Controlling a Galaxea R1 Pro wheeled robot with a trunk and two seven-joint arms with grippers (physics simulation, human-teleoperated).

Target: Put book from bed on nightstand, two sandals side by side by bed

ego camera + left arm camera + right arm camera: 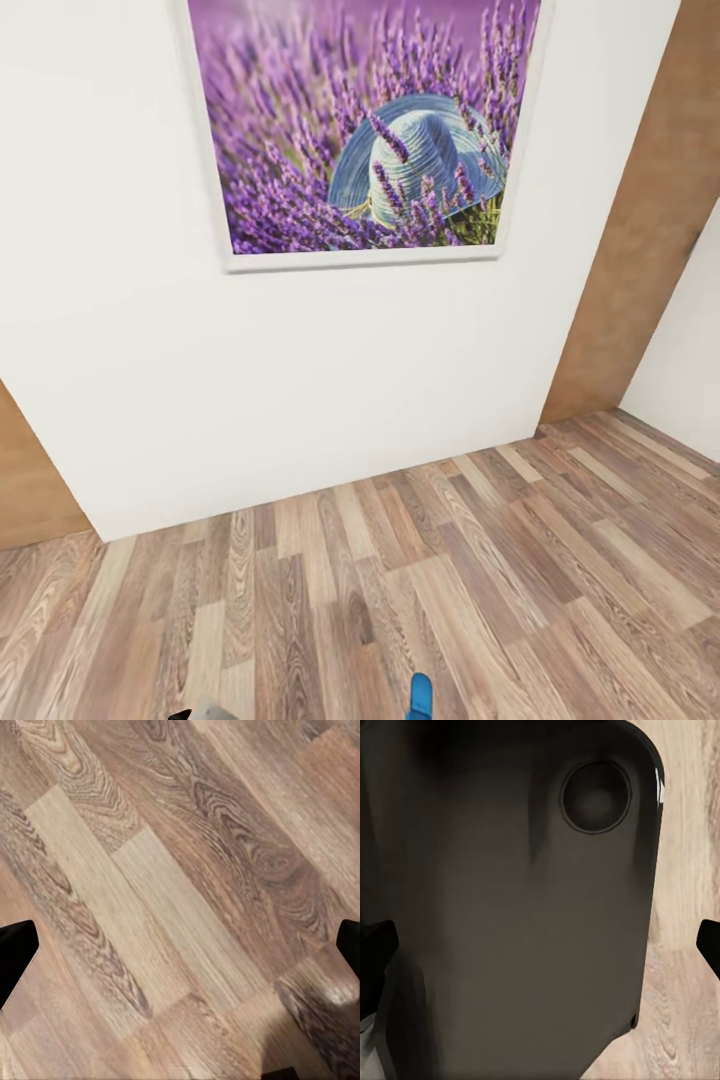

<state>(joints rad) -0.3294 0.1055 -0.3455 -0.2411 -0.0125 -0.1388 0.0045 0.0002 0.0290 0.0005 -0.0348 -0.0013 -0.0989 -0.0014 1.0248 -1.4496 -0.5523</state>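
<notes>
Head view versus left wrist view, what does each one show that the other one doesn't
The head view alone has a white wall with a framed lavender picture, brown wall sections beside it, and a bit of bright blue sandal at the bottom edge. The left wrist view alone has the left gripper, its dark fingertips standing wide apart at either edge, with nothing between them. Both share the wood-plank floor.
</notes>
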